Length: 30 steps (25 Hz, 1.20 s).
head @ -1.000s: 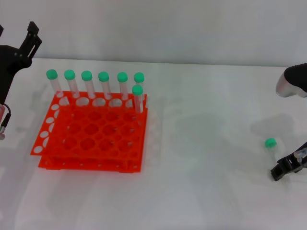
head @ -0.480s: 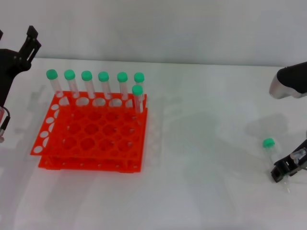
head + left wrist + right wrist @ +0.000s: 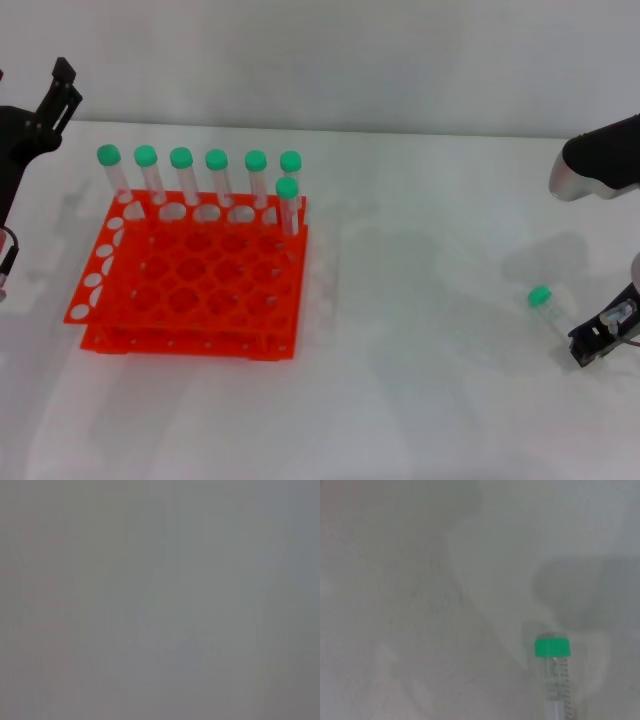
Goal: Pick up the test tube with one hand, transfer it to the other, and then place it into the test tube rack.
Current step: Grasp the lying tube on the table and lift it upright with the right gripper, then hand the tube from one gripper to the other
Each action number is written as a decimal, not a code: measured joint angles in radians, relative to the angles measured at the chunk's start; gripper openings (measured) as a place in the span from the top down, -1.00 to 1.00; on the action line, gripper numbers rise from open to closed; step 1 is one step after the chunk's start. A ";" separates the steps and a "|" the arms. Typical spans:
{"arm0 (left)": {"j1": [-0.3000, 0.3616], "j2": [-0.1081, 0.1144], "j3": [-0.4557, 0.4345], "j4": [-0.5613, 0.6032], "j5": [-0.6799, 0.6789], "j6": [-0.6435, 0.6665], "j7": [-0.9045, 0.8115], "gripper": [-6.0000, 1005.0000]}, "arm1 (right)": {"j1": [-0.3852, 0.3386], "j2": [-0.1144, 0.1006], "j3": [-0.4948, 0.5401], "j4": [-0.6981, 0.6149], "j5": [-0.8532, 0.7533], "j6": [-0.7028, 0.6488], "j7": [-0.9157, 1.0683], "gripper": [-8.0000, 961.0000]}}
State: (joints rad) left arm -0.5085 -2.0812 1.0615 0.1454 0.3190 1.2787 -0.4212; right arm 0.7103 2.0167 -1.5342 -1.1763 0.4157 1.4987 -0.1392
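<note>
We list: right gripper (image 3: 600,335), far right, jaws holding the test tube (image 3: 548,306); left gripper (image 3: 40,110), far left, jaws indeterminate; test tube rack (image 3: 190,275) on tabletop (image 3: 420,400).

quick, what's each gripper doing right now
Left gripper: raised at the table's left edge, holding nothing, open.
Right gripper: shut on the test tube.

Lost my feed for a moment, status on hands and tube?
Right hand at the table's right edge, shut on the tube, cap pointing toward the rack. Left hand parked far left, off the rack. Path between looks clear.
</note>
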 joint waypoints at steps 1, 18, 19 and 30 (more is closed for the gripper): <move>0.001 0.000 0.000 0.000 0.000 0.000 0.000 -0.77 | 0.002 0.000 -0.001 -0.002 0.000 0.001 0.000 0.58; -0.004 0.034 0.014 0.182 0.412 -0.064 -0.432 -0.77 | -0.186 -0.003 0.049 -0.299 0.089 -0.307 -0.190 0.60; -0.009 0.041 0.015 0.211 0.478 -0.067 -0.506 -0.77 | -0.204 -0.003 0.050 -0.302 0.112 -0.356 -0.215 0.60; -0.089 0.058 0.014 0.393 0.897 -0.038 -0.990 -0.77 | -0.391 -0.005 0.026 -0.278 0.524 -0.807 -0.690 0.60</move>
State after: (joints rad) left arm -0.5971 -2.0233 1.0752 0.5387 1.2157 1.2411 -1.4116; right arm 0.3192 2.0117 -1.5078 -1.4542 0.9397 0.6914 -0.8292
